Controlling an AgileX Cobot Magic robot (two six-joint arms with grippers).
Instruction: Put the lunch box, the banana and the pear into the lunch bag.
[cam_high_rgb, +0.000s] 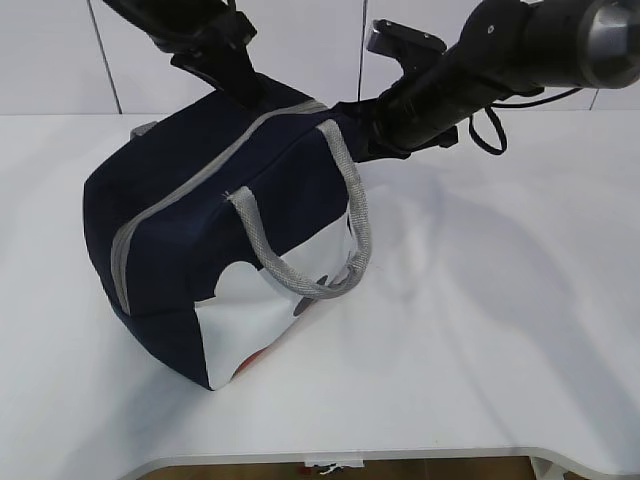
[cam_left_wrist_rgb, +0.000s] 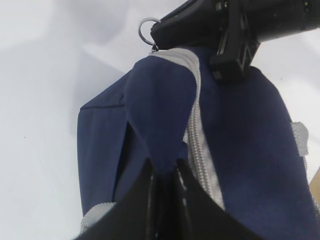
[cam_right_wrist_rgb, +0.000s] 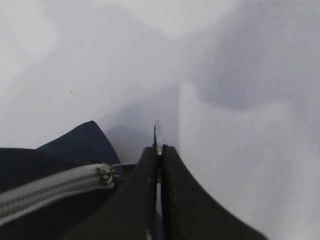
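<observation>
The navy lunch bag (cam_high_rgb: 200, 220) stands on the white table with its grey zipper (cam_high_rgb: 210, 165) closed along the top. My left gripper (cam_high_rgb: 238, 80) is at the bag's far top end. In the left wrist view it (cam_left_wrist_rgb: 167, 165) is shut on a fold of the navy fabric (cam_left_wrist_rgb: 160, 115). My right gripper (cam_high_rgb: 368, 128) is at the bag's right end. In the right wrist view it (cam_right_wrist_rgb: 160, 149) is shut on the metal ring pull (cam_right_wrist_rgb: 156, 134) beside the zipper slider (cam_right_wrist_rgb: 105, 175). The ring pull (cam_left_wrist_rgb: 146, 29) also shows in the left wrist view. The lunch box, banana and pear are out of view.
A grey webbing handle (cam_high_rgb: 350, 225) hangs down the bag's white side panel (cam_high_rgb: 260, 330). White table (cam_high_rgb: 480, 330) stretches to the right and front of the bag. The table's front edge (cam_high_rgb: 420, 455) runs along the bottom. A white wall stands behind.
</observation>
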